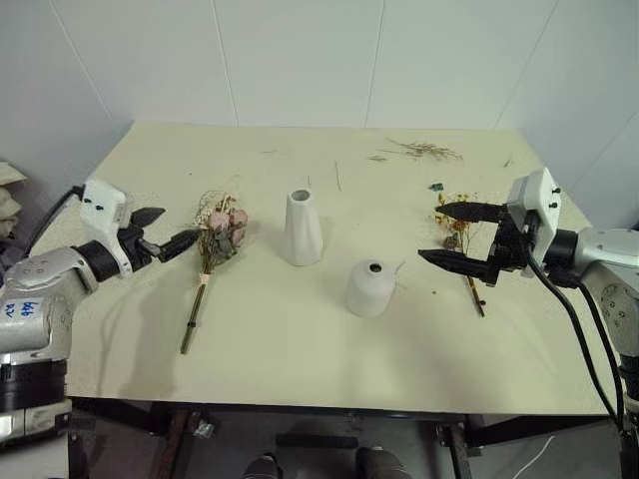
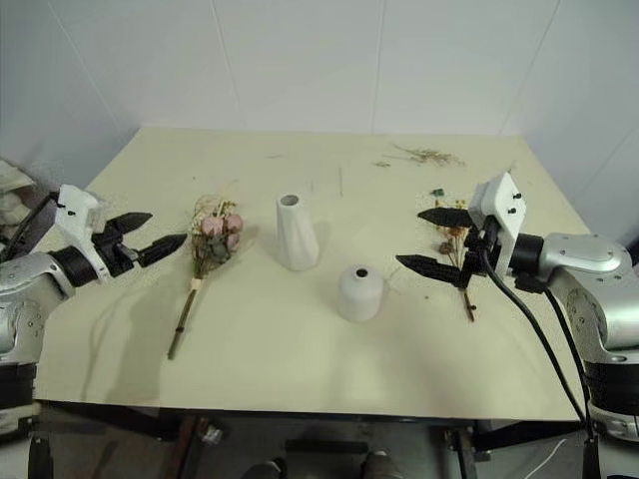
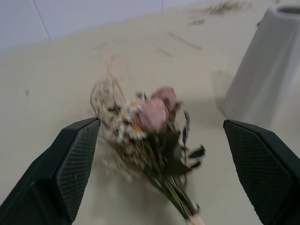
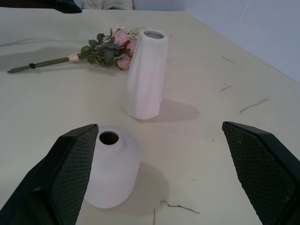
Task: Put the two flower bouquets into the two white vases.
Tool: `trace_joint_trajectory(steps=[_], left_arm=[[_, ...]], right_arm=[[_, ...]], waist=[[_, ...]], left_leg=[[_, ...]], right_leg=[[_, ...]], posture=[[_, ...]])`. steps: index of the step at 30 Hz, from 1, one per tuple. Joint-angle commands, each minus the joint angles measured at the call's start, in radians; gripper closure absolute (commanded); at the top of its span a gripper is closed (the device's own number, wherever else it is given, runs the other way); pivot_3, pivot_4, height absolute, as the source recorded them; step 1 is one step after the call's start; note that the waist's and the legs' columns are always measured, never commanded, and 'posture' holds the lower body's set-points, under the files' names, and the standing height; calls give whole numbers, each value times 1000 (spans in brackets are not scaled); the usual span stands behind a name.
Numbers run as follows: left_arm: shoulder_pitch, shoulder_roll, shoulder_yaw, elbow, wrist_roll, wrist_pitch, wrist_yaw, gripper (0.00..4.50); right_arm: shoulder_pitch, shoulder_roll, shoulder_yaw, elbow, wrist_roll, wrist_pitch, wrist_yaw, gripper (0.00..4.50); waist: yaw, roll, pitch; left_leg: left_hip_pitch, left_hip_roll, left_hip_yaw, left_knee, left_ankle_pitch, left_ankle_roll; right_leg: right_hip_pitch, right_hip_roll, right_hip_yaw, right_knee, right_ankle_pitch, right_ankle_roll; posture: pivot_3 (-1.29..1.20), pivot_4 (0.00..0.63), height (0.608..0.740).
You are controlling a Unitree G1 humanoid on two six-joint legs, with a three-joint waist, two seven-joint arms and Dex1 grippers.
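- Pale cream tabletop carries both vases and both bouquets, all lying or standing apart from one another.
- Tall vase stands upright near the middle; the round vase stands just to its right and nearer the robot.
- Rose bouquet lies flat to the left of the tall vase, its stem pointing toward the near edge.
- Yellow spray lies flat on the right side, partly hidden behind the right gripper.
- Left gripper hovers just beside the roses, fingers spread wide and holding nothing.
- Right gripper hovers over the yellow spray, pointing toward the vases, fingers wide apart and empty.
- Loose dry twigs lie at the far right of the tabletop.
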Motion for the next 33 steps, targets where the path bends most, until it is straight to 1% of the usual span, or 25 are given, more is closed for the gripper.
trace_joint_trajectory(steps=[1, 4, 8, 11, 14, 19, 26, 32, 33], left_arm=[[-2, -17, 4, -122, -28, 238, 131, 0], [-25, -26, 7, -160, -45, 439, 201, 0], [-37, -41, -3, -226, -77, 582, 233, 0], [-83, -53, -35, -240, -75, 762, 281, 0], [-113, -50, -70, -224, -64, 821, 293, 0], [-157, -70, -90, -188, -47, 868, 314, 0], [-245, -70, -153, -21, 39, 848, 369, 0], [-282, -83, -190, 44, 49, 821, 345, 0], [-287, -88, -192, 51, 53, 814, 346, 186]], right_arm=[[-20, 6, 14, 16, -27, -54, 29, 23], [-36, 13, 25, 25, -33, -59, 33, 23], [-48, 16, 23, 57, -50, -83, 34, 23], [-49, 24, 36, 64, -65, -88, 29, 23], [-42, 29, 38, 61, -76, -93, 24, 23], [-26, 31, 28, 43, -76, -86, 24, 23], [-2, 31, 10, 25, -75, -81, 6, 23], [20, 24, -4, 9, -74, -80, -5, 23], [22, 22, -8, 6, -73, -78, -7, 2]], waist=[[4, 0, 0], [3, 0, 0], [0, -1, 0], [2, -1, 0], [2, -1, 0], [2, -1, 1], [2, -1, 1], [4, -1, 1], [4, -1, 1]], left_leg=[[0, 0, 0, 0, 0, 0], [1, 0, -1, 1, 0, 0], [0, 0, 0, 1, 0, 0], [0, 0, 0, 1, 0, -1], [0, 0, 0, 1, 0, -1], [0, 0, 0, 1, 0, -1], [0, 0, 0, 1, 0, -1], [0, 0, 0, 1, 0, -1], [0, -1, 0, 1, 0, -1]], right_leg=[[0, 0, 0, 0, 0, 0], [0, 1, 0, 1, 0, 0], [0, 0, 0, 1, 0, 0], [0, 1, 0, 1, 0, 0], [0, 0, 0, 1, 0, 0], [0, 1, 0, 0, 0, 0], [0, 0, 0, 0, 0, 0], [0, 0, 0, 0, 0, 0], [0, 0, 0, 0, 0, 0]], posture=[[0, 150, 740], [0, 150, 740], [0, 150, 740], [0, 150, 740], [0, 150, 740], [0, 150, 740], [0, 150, 740], [0, 150, 740], [0, 150, 740]])
